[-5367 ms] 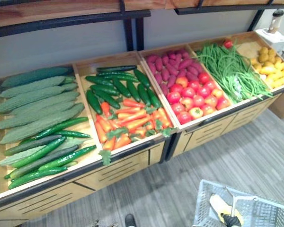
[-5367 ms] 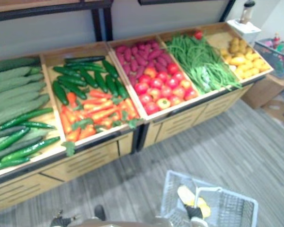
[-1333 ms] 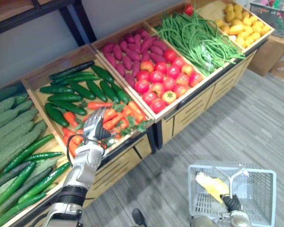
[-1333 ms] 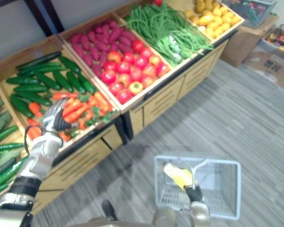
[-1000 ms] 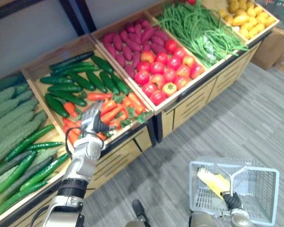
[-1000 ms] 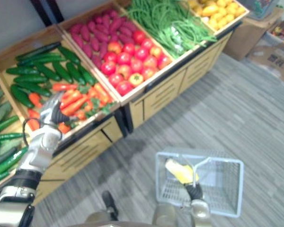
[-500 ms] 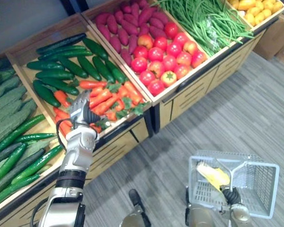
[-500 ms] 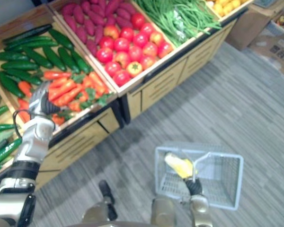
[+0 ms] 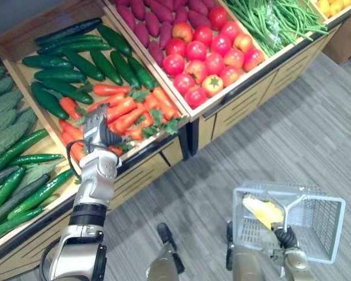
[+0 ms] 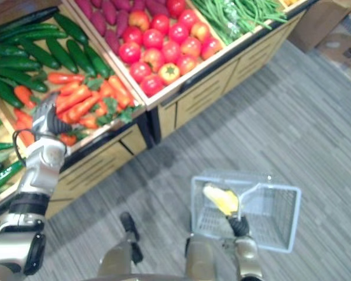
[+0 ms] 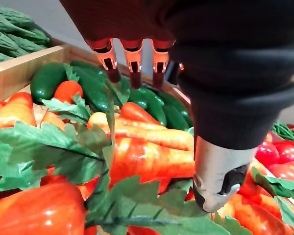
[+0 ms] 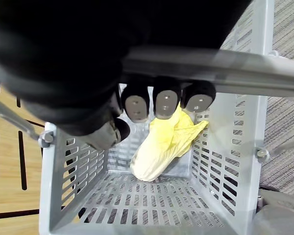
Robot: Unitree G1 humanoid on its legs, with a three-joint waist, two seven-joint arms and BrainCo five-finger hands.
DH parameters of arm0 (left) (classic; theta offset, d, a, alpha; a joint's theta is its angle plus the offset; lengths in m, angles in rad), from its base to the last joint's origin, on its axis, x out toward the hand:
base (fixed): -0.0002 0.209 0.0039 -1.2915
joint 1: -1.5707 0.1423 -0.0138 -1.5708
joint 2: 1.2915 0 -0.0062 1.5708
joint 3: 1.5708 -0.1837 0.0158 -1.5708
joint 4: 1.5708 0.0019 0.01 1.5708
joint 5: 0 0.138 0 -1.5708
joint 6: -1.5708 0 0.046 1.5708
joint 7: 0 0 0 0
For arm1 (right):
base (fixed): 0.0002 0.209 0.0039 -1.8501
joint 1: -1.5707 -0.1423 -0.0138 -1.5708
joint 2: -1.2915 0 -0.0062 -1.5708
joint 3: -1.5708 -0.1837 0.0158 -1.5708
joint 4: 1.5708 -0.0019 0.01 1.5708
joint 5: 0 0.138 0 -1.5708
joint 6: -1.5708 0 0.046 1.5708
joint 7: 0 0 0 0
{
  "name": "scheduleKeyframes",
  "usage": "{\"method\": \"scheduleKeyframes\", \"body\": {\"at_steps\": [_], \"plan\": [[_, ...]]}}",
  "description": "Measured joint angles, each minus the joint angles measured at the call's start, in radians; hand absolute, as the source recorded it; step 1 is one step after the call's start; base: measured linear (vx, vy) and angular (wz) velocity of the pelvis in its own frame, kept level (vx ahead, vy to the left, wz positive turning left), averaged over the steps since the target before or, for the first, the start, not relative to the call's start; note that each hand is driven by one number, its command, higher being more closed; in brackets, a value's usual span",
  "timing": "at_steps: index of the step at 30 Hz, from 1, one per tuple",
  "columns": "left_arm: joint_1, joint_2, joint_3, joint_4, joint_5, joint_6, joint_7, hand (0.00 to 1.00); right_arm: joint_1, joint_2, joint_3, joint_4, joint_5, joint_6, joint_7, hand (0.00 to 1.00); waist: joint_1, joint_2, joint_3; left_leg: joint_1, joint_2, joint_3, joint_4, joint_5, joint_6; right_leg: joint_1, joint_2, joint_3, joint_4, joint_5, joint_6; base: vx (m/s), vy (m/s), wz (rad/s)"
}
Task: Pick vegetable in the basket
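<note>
My left hand [image 9: 96, 132] hovers open just above the front of the carrot bin. Its fingers [image 11: 132, 62] point straight over orange carrots [image 11: 150, 162] with green leafy tops, and its thumb [image 11: 216, 176] stands apart beside them. None of the carrots [image 9: 127, 113] is held. Low on the right, my right hand [image 9: 287, 239] is shut on the handle [image 12: 196, 68] of a pale grey plastic basket [image 9: 333, 225]. A yellow leafy vegetable [image 12: 162, 148] lies inside the basket [image 12: 49, 186], seen also from above [image 9: 263, 211].
Sloped wooden bins hold dark cucumbers [image 9: 70, 64], red tomatoes [image 9: 210, 52], purple sweet potatoes [image 9: 152, 12], green beans [image 9: 275, 17] and long green gourds [image 9: 11, 175]. The carrot bin's front board [image 9: 155, 157] lies just below my left hand. Grey plank floor [image 9: 281, 134] stretches to the right.
The whole view has shifted as the camera moved closer over the bins. My left hand has risen over the front carrots. The right hand still carries the basket.
</note>
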Motion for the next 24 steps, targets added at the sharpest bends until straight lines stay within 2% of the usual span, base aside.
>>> {"method": "scheduleKeyframes", "body": {"at_steps": [11, 17, 18, 24], "plan": [[-0.033, 0.0, -0.002, 0.021, 0.0, 0.0, -0.001, 0.0, 0.0, 0.0, 0.048, -0.073, 0.001, -0.001, 0.0, 1.0, 0.0, -0.018, 0.027, -0.031, 0.005, 0.04, 0.003, 0.002, 0.001, -0.054, 0.007, 0.033, -0.002, 0.015, -0.008, 0.03, 0.0, -0.08], [-0.053, 0.0, 0.013, 0.064, 0.0, 0.003, 0.002, 0.0, 0.0, 0.002, 0.069, -0.101, 0.002, 0.001, 0.0, 1.0, 0.001, -0.024, 0.031, -0.027, 0.027, 0.077, 0.001, 0.004, -0.003, -0.07, 0.024, 0.062, -0.005, 0.03, -0.017, 0.02, -0.01, -0.17], [-0.064, 0.0, 0.028, 0.089, 0.0, 0.006, 0.001, 1.0, 0.0, 0.003, 0.07, -0.105, 0.002, 0.001, 0.0, 1.0, 0.0, -0.024, 0.031, -0.026, 0.031, 0.082, -0.002, 0.003, -0.005, -0.071, 0.029, 0.066, -0.007, 0.033, -0.017, -0.01, -0.025, -0.17], [-0.104, 0.0, 0.048, 0.132, 0.021, 0.021, 0.001, 1.0, 0.023, 0.007, 0.089, -0.148, 0.006, -0.001, 0.0, 1.0, -0.001, -0.03, 0.036, -0.023, 0.044, 0.12, -0.003, -0.006, -0.017, -0.084, 0.037, 0.095, -0.02, 0.05, -0.013, 0.0, -0.016, -0.16]]}}
